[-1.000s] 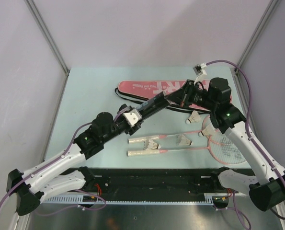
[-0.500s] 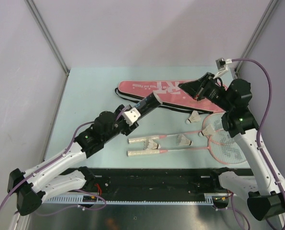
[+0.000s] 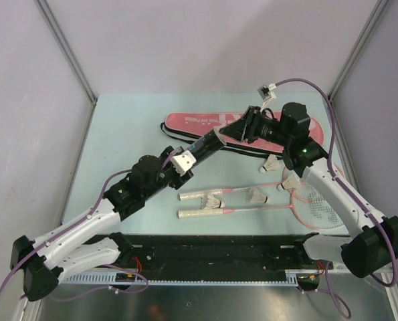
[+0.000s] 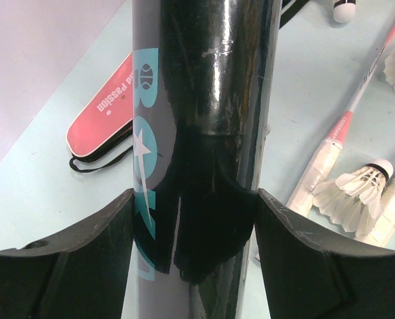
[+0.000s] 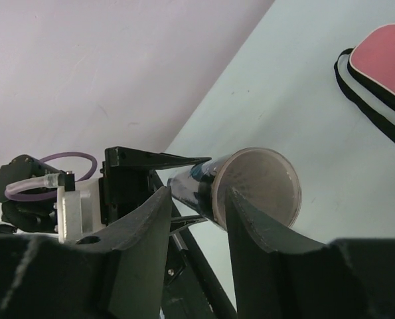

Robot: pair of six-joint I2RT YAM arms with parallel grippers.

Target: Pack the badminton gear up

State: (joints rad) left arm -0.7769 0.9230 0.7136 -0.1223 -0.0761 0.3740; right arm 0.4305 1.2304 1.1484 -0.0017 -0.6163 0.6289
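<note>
Above the table (image 3: 118,140), the left gripper (image 4: 194,199) is clamped around the black tube (image 3: 207,141), whose long axis slants up and away to the right, so its lidded end faces the right gripper (image 5: 197,196). That gripper hangs just off the lid, jaws partly apart with nothing between them. The loose shuttlecocks (image 3: 271,163) lie below on the right arm's side, but pulling off the lid looks like its job.

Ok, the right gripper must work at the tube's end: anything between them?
Nothing visible does. The round end of the black tube sits just beyond the right gripper, jaws parted; the left gripper clamps the tube lower down, clear of that end.
</note>
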